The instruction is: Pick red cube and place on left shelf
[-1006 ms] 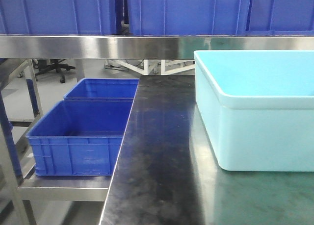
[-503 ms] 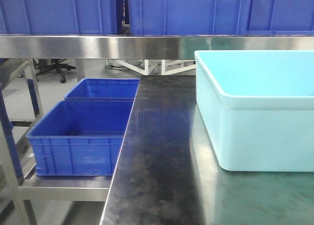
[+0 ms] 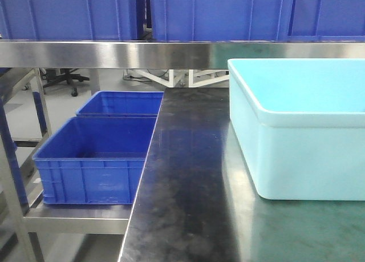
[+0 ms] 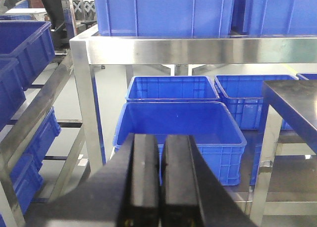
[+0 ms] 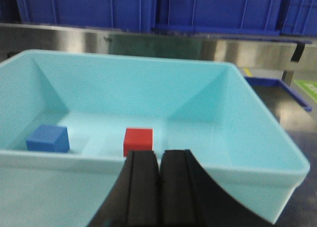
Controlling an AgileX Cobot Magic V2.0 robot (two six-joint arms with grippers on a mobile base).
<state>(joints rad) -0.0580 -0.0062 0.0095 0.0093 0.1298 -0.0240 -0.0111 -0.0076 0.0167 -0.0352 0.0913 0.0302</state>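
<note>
The red cube lies on the floor of the light cyan bin, seen in the right wrist view. My right gripper is shut and empty, just outside the bin's near wall, in front of the cube. My left gripper is shut and empty, facing the left shelf that carries blue crates. In the front view the cyan bin stands on the dark table; the cube is hidden inside it and neither gripper shows there.
A blue cube lies left of the red one in the bin. Blue crates sit on the lower shelf left of the table. A steel shelf rail with more blue crates runs overhead.
The front view has shifted slightly: the bin and crates sit a few pixels further right than a second ago. Nothing else has changed.
</note>
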